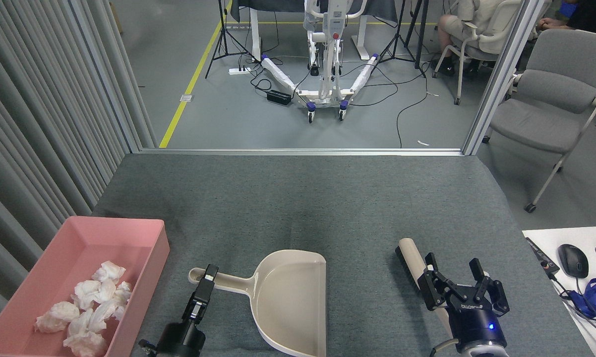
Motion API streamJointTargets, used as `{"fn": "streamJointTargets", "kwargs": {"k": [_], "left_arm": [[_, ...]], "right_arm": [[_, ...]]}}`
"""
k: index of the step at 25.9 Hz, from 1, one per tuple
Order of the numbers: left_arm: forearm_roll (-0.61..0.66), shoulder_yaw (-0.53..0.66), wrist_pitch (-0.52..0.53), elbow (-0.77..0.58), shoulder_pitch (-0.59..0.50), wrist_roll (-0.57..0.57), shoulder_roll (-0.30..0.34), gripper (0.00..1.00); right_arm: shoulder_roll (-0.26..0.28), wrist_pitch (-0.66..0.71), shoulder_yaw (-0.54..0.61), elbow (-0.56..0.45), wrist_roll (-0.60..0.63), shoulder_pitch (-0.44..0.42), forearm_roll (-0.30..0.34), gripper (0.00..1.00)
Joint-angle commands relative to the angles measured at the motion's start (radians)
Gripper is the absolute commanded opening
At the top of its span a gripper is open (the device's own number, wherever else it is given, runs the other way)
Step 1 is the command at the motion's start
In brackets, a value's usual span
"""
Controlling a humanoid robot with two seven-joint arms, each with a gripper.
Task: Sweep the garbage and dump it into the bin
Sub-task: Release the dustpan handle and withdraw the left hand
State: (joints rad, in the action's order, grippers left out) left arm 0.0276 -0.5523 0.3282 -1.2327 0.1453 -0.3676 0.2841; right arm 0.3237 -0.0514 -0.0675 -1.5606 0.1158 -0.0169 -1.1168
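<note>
The garbage [87, 312], several crumpled white tissue wads, lies inside the pink bin [114, 224] at the near left of the table. A beige dustpan [290, 302] is held just above the grey cloth near the front, its handle pointing left. My left gripper [208, 283] is shut on that handle near its end. To the right lies a brush [408, 255] with a beige handle and dark bristles, running toward me. My right gripper [454, 278] hovers open over the brush's handle, fingers spread to either side.
The grey-covered table [298, 198] stretches away behind the dustpan. A white desk [546, 238] with a mouse and cables adjoins at the right. A curtain [40, 124] hangs on the left; a grey chair [551, 94] stands beyond the right edge.
</note>
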Motion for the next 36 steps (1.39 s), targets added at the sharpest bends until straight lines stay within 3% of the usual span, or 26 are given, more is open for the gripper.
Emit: {"fn": "streamJointTargets", "kwargs": {"k": [1,13,16,17,18,20,24,36], "left_arm": [[0.002,0.002,0.006,0.03,0.0,-0.01,-0.016,0.0],[0.002,0.026,0.026,0.082,0.002,-0.024,-0.037,0.0],[-0.009,0.042,0.014,0.088,0.0,-0.03,-0.048,0.35],[-0.009,0.043,0.014,0.093,0.0,-0.03,-0.048,0.54],[-0.011,0.043,0.012,0.093,0.0,-0.03,-0.048,0.65],[-0.017,0.042,0.014,0.087,0.0,-0.03,-0.045,0.7],[-0.017,0.038,0.014,0.084,-0.001,-0.031,-0.045,0.96],[-0.029,0.034,-0.054,-0.002,-0.066,-0.033,-0.037,0.98]], "right_arm": [[0.0,0.001,0.0,-0.001,0.001,0.0,0.0,0.98],[0.0,0.001,0.0,0.001,0.001,-0.003,0.002,0.98],[0.0,0.001,-0.002,0.001,0.001,-0.005,0.0,0.98],[0.0,0.001,-0.002,0.001,0.001,-0.005,0.0,0.98],[0.0,0.001,-0.002,0.001,0.001,-0.006,0.0,0.98],[0.0,0.001,-0.002,0.001,0.001,-0.006,0.0,0.98],[0.0,0.001,-0.002,-0.001,0.001,-0.009,0.0,0.98],[0.0,-0.001,-0.003,-0.006,0.001,-0.04,-0.001,0.98]]}}
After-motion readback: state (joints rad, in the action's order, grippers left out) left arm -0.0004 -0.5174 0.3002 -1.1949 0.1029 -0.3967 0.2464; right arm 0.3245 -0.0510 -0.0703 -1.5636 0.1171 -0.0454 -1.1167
